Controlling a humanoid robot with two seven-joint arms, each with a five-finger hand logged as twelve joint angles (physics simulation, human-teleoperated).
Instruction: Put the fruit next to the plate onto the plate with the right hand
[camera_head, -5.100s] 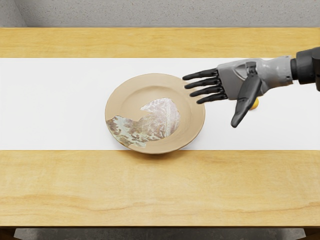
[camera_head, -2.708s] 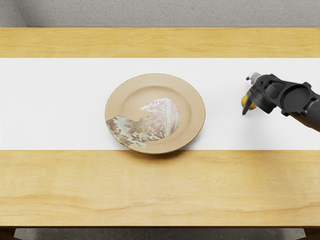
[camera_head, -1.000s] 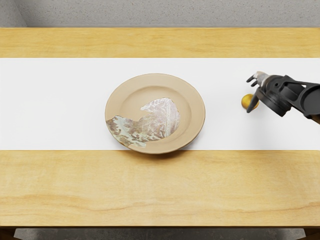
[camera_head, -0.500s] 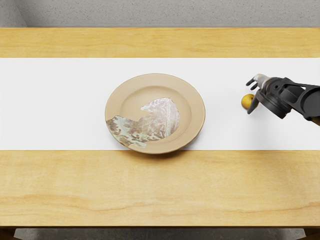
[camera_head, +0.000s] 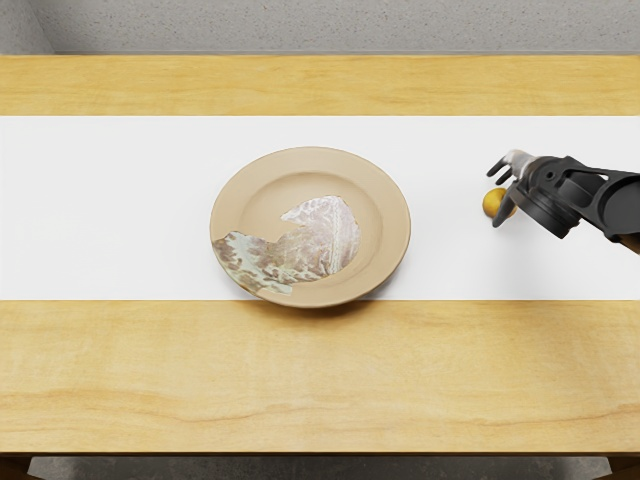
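A small round orange-yellow fruit (camera_head: 491, 203) lies on the white runner, well to the right of the tan plate (camera_head: 260, 180). The plate has a mottled brown and white patch across its lower middle and holds nothing else. My right hand (camera_head: 507, 190) comes in from the right edge and sits right against the fruit's right side, covering part of it. I see the hand mostly from behind, with the dark wrist (camera_head: 575, 195) trailing off to the right. The left arm is out of view.
A white runner (camera_head: 120, 200) crosses the wooden table (camera_head: 300, 380) from left to right, and the plate and the fruit rest on it. Bare wood runs along the front and back. A grey wall stands behind the far edge.
Over the last second the right hand crept a little left and closer around the fruit. The fruit stayed in about the same spot, and the plate did not move.
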